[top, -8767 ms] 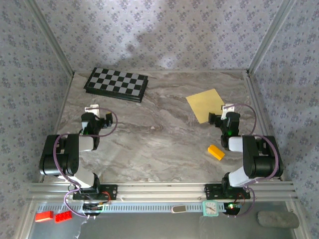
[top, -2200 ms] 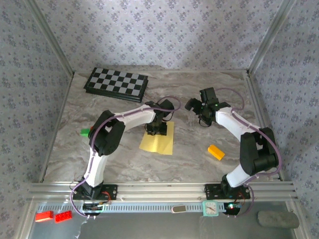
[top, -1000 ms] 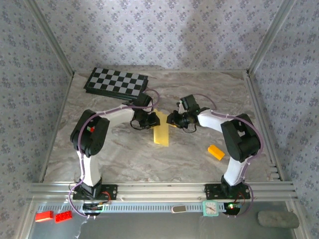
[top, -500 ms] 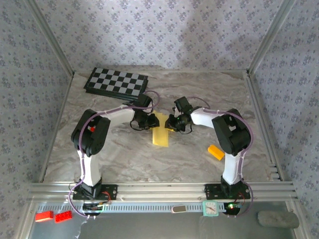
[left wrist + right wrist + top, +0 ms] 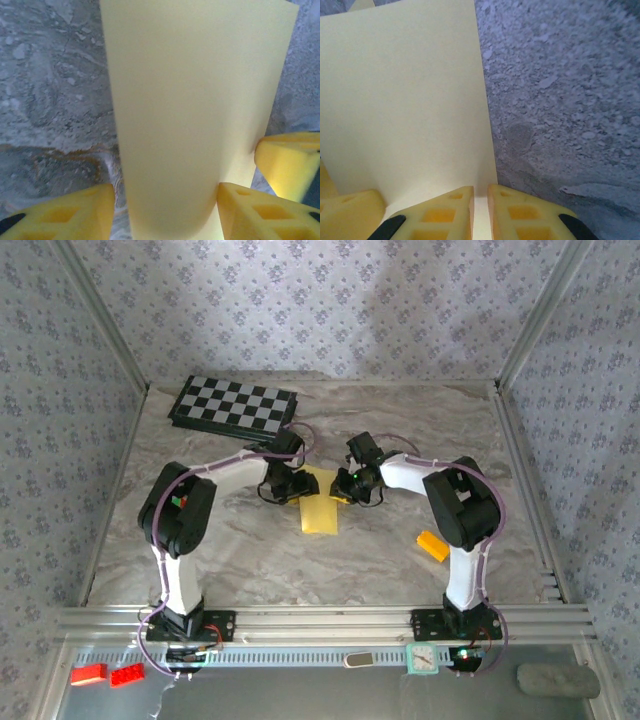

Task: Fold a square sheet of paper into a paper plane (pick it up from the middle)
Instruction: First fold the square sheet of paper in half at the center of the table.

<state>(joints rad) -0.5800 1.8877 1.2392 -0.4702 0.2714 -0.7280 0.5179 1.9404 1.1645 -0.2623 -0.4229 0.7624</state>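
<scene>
Yellow paper [image 5: 320, 510] between arms; orange block [image 5: 433, 545] apart, seemingly.

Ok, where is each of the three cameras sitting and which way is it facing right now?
Top external: above and behind the bases, looking down the table; both arms meet at the square sheet of paper.
Left wrist: looks along its fingers at the sheet.
Right wrist: its fingers pinch the sheet's edge.
Shared: the sheet, marble tabletop.

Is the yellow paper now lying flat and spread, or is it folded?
Folded, or at least bent over: the square sheet of paper shows as a narrow strip, and the left wrist view shows it curving around a rounded bend.
</scene>
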